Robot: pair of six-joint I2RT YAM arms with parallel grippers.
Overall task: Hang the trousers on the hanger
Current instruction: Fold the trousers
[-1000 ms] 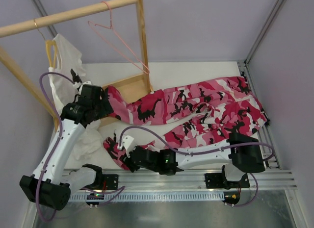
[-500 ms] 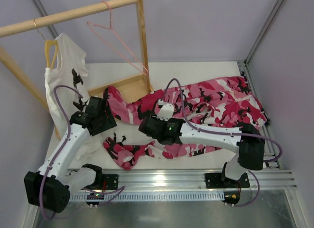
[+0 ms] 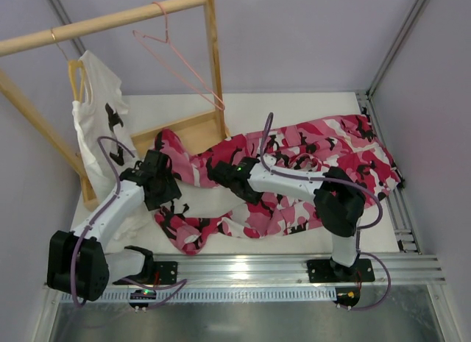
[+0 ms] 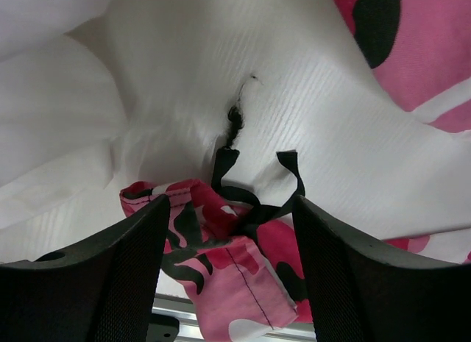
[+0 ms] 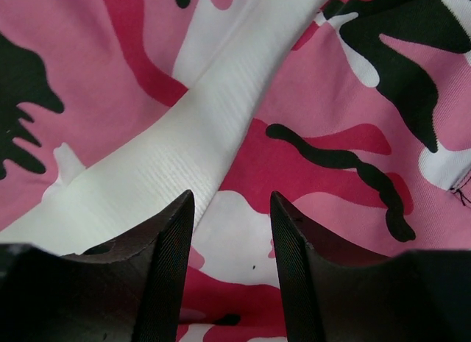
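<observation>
Trousers (image 3: 346, 140) look soft, light, floppy; waistband edge (image 4: 235, 265) just under the spread, empty left pincer (image 4: 228, 206) seems the best hold; right pincer (image 5: 232, 198) likewise unclenched over cloth.

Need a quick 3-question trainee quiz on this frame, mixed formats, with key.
1. True or false: the trousers already hang on the pink hanger.
2. What hangs on the yellow hanger? A) a white T-shirt B) the trousers C) nothing
3. Fill in: the left hand and the right hand are both ____ over the cloth, gripping nothing.

Key: 1 false, the trousers lie on the table and the pink hanger is bare on the rail; 2 A; 3 open.
</observation>
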